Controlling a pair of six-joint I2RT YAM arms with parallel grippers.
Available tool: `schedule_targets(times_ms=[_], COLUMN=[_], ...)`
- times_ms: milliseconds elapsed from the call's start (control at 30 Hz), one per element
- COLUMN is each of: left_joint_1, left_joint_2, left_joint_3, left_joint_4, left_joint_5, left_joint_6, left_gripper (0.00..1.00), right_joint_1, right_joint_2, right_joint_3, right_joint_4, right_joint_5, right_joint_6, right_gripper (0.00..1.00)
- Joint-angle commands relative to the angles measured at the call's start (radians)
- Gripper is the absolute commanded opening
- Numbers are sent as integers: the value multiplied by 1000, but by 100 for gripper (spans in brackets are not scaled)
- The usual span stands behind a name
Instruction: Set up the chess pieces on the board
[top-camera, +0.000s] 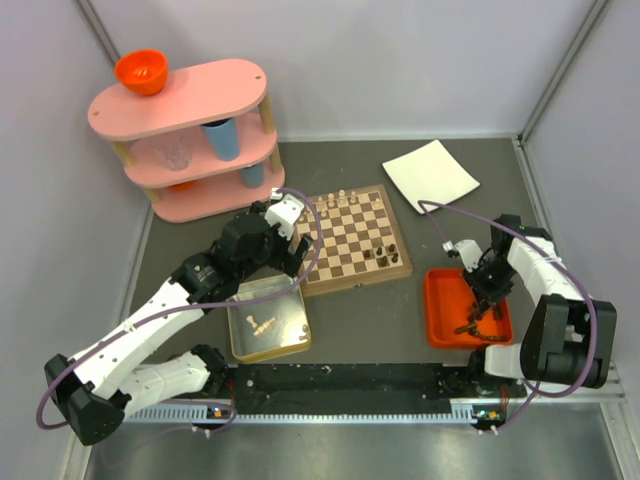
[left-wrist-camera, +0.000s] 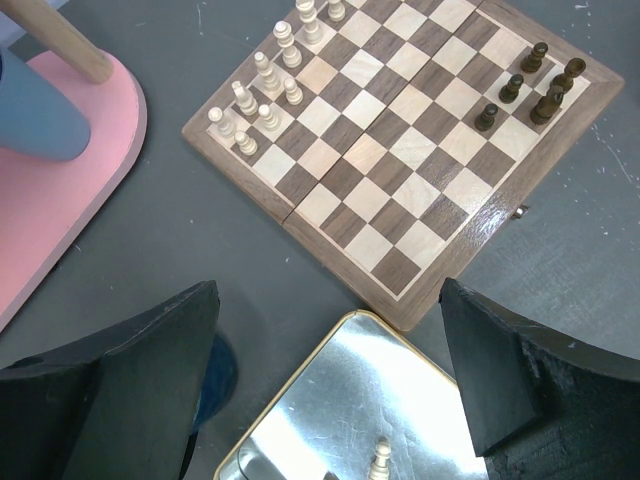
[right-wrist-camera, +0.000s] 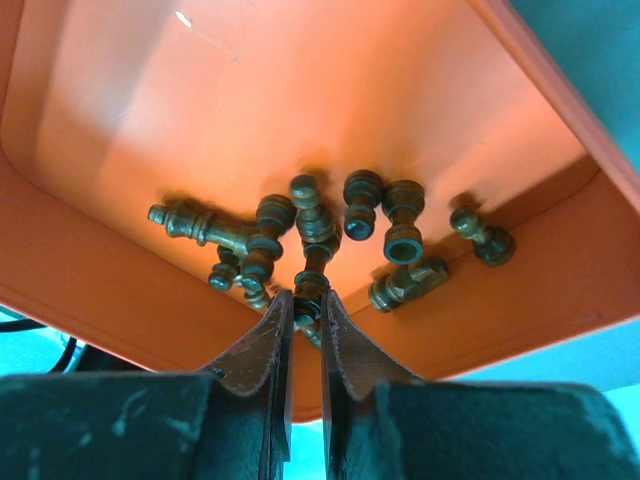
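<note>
My right gripper (right-wrist-camera: 303, 300) clamped 1 dark chess piece (right-wrist-camera: 308, 288) in the orange tray (right-wrist-camera: 150, 100) by the right edge of the counter (top-camera: 360, 320). My left gripper (left-wrist-camera: 328, 295) hung with its fingers apart just beside the board (left-wrist-camera: 400, 150).

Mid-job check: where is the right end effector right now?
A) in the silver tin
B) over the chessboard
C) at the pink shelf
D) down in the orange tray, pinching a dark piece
D: the right wrist view shows the right end effector down in the orange tray, its tips closed on a dark piece from the heap there.
</note>
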Motion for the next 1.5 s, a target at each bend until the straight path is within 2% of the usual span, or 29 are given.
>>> schedule_targets(times_ms=[0, 267, 533, 700, 800, 867, 900, 933, 1033, 1067, 1100, 1200, 1333, 1467], left_joint_1=[-1, -1, 1, -1, -1, -1, -1, -1, -2, -4, -8, -45, -116, -169], left_joint_2=[5, 10, 7, -2, -12, 2, 8, 37, 129, 161, 198, 350, 551, 682], left_joint_3=[-8, -14, -25, -29, -34, -29, -26, -26, -55, -68, -94, -86, 16, 113], left_joint_4=[42, 45, 60, 76, 106, 145, 167, 197, 405, 588, 676, 914, 907, 853], left_joint_5=[-17, -66, -81, 58, 230, 372, 421, 540, 746, 841, 879, 901, 839, 780], left_joint_6=[14, 22, 25, 15, -12, -57, -148, -196, -432, -511, -666, -843, -899, -922], left_gripper=[97, 96, 96, 96, 96, 96, 95, 94, 89, 87, 85, 81, 72, 66], right_joint_1=[4, 3, 3, 4, 4, 4, 4, 4, 4, 4, 4, 4, 4, 4], right_joint_2=[-60, -123, -126, -82, -68, -65, -65, -65, -66, -68, -69, -76, -99, -117], right_joint_3=[67, 130, 189, 187, 169, 160, 149, 146, 133, 132, 127, 120, 106, 104], right_joint_4=[-10, -42, -53, -36, -1, 19, 23, 27, 39, 42, 43, 42, 42, 33], right_joint_5=[35, 46, -61, -227, -282, -330, -345, -359, -400, -416, -423, -447, -473, -500], right_joint_6=[-20, -53, -40, 22, 42, 46, 54, 55, 57, 59, 57, 55, 59, 72], right_gripper=[1, 0, 0, 0, 0, 0, 0, 0, 0, 0, 0, 0, 0, 0])
